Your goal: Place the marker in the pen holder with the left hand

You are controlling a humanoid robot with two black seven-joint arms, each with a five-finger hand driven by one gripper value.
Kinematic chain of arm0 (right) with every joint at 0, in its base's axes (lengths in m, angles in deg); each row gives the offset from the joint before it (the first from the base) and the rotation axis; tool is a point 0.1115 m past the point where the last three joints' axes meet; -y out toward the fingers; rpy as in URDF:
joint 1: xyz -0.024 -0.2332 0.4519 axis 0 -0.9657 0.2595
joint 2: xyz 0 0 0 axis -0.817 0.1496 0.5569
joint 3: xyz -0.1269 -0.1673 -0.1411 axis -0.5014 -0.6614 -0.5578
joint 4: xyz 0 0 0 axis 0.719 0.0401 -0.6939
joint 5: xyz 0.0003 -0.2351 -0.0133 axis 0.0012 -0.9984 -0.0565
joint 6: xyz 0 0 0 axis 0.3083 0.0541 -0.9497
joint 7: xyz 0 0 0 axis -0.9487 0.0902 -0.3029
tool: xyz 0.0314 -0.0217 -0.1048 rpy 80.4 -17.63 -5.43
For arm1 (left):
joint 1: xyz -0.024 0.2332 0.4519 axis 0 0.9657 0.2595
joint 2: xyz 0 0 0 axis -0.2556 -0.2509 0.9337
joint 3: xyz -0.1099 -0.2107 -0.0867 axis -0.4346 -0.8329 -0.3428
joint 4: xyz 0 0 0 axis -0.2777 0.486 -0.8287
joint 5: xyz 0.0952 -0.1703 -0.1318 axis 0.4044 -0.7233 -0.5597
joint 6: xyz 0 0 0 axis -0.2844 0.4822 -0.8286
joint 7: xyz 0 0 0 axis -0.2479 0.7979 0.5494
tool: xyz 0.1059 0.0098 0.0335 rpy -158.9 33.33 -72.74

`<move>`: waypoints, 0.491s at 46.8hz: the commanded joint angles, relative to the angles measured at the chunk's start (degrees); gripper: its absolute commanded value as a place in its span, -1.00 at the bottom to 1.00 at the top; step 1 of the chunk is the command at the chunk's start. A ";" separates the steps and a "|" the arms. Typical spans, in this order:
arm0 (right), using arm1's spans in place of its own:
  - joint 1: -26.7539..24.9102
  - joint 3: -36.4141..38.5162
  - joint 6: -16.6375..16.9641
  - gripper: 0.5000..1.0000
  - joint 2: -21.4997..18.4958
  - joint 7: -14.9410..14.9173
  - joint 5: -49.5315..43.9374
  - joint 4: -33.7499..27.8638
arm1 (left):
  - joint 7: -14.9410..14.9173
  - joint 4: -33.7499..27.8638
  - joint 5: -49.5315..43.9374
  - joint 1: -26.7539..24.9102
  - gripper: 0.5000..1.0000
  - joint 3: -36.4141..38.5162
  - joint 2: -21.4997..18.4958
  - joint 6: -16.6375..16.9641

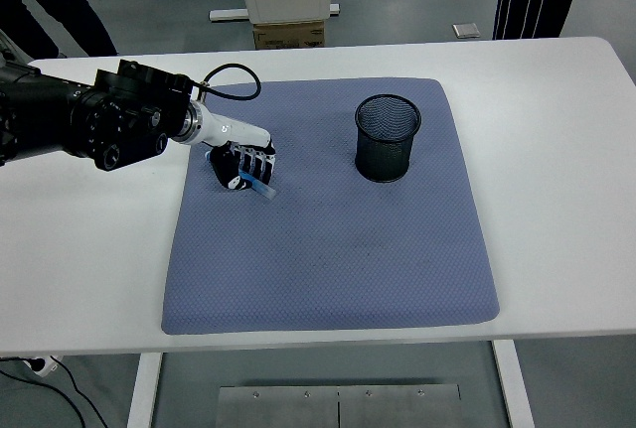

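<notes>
Item 1, left arm: it enters over the white bench point(556, 150) from the left edge, bulky black, with a looped black cable at the wrist. Watch that cable; it could drag across the mat when you swing rightward.

Item 2, left hand point(241, 167): fingers curled down over the marker, low on the left upper part of the blue mat point(328, 249). You cannot tell from this view how firmly the fingers close on it.

Item 3, marker point(261, 188): blue, both ends show, the longer one sticking out below the fingers toward the near right, at or just above the mat. Risk: a grip near one end lets it pivot or slip as you lift.

Item 4, pen holder point(388, 137): black mesh cup, upright, on the mat's upper right part, well apart from the hand. Risks: a tilted marker catches the rim and drops outside; the fingers nudge the light cup and tip it. Bring the marker upright over the opening before you let go.

Right hand: not visible.
</notes>
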 commanded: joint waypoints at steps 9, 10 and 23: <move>0.00 0.00 0.00 1.00 0.00 -0.03 0.00 0.09 | 0.16 0.10 -0.62 -0.66 -1.00 -0.34 -0.26 0.00; 0.00 0.00 0.00 1.00 0.00 0.06 0.00 0.00 | 0.16 0.10 -0.79 -0.66 -1.00 -0.34 -0.26 0.00; 0.00 0.00 0.00 1.00 0.00 0.06 0.00 0.00 | 0.78 0.81 -1.32 -1.54 -1.00 -1.75 -0.35 -0.09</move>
